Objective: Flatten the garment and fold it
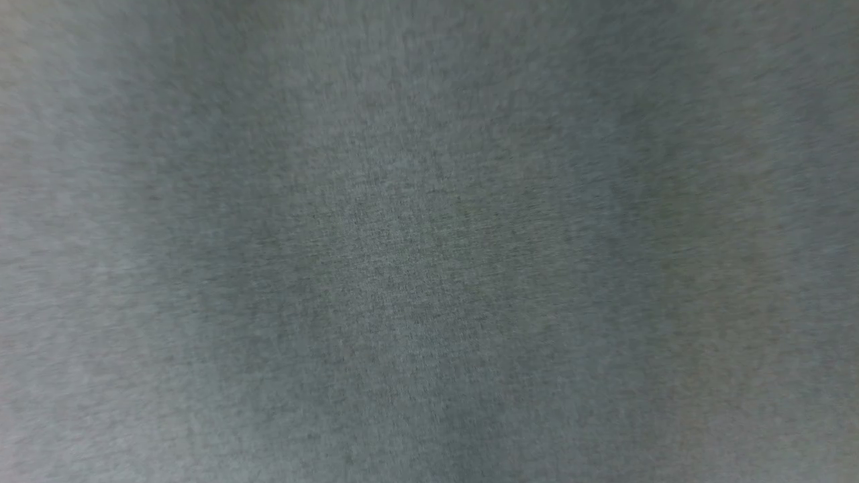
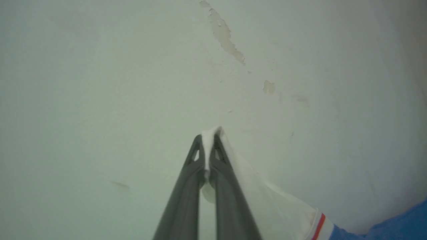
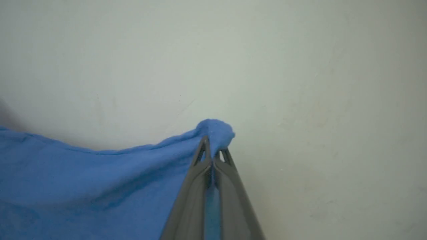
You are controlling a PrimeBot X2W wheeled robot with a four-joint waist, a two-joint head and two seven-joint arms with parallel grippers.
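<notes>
The shirt (image 3: 100, 186) is held up at two places, one in each claw. In the right wrist view its blue cloth is spread over the lower left, and its upper edge sags in a shallow curve from the left border up to the right claw (image 3: 215, 148). There a small blue bunch is pinched between the closed fingers and pokes out just past the tips. A strip of blue is also seen lower down, in the narrow gap between the two fingers.

In the left wrist view the white sleeve (image 2: 267, 200) is gripped by the left claw (image 2: 208, 138). The fingers are shut on a fold of white cloth, which sticks out a little above the tips. From there the sleeve is drawn down towards the lower right, where the red-and-white trim (image 2: 318, 226) is met. Beyond it, blue cloth is seen in the lower right corner.

Behind the shirt, in both wrist views, a pale surface (image 2: 100, 83) is seen. Whether it is a wall or a counter cannot be told. Chipped patches (image 2: 227, 36) are marked on it near the top of the left wrist view.

In the head view a grey, blurred, finely flecked surface (image 1: 429, 241) is shown, and what it is cannot be told.
</notes>
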